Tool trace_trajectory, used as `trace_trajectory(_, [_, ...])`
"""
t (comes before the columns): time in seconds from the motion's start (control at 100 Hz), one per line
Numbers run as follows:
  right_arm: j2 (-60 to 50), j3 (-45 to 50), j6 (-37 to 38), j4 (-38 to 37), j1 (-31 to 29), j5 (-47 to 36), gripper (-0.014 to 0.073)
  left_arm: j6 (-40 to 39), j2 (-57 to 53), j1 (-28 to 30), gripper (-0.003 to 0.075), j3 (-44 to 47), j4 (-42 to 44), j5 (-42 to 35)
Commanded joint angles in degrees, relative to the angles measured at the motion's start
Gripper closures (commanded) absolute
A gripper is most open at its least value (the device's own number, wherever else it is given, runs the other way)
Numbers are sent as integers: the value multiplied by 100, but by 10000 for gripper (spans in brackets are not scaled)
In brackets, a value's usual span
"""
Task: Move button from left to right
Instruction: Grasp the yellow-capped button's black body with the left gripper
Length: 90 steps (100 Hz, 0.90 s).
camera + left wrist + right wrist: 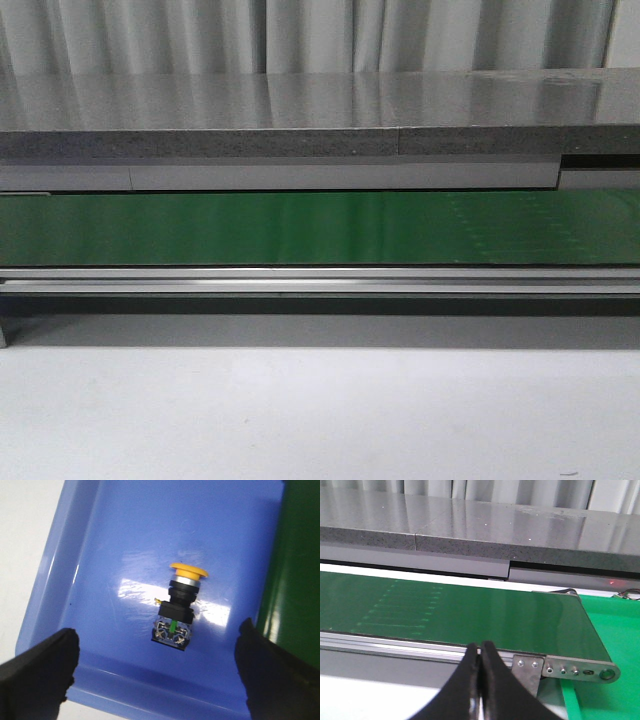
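Observation:
The button point(179, 606), a yellow mushroom cap on a black body with metal terminals, lies on its side in a blue tray point(125, 535) in the left wrist view. My left gripper point(156, 662) is open above the tray, its two black fingers wide apart on either side of the button and not touching it. My right gripper point(480, 650) is shut and empty, its fingertips together in front of the belt's metal rail. The green belt point(320, 228) runs across the front view; neither gripper nor the button shows there.
The green belt point(455, 612) ends at a metal bracket point(570, 669) in the right wrist view, with a green surface point(610, 625) beyond it. A grey stone-like ledge point(300, 110) runs behind the belt. The belt edge point(295, 570) borders the blue tray.

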Motion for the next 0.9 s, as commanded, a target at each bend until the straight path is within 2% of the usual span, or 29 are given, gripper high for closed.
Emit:
trace_trajectory(0.0, [-98, 6, -21, -66, -12, -469, 662, 78, 141, 121, 121, -312, -87, -239])
trace_trajectory(0.3, [-98, 6, -21, -66, -12, -469, 662, 224, 876, 200, 121, -448, -211, -479])
trace_trajectory(0.89, [-98, 6, -21, -66, -12, -469, 662, 511, 1663, 154, 130, -448, -631, -738])
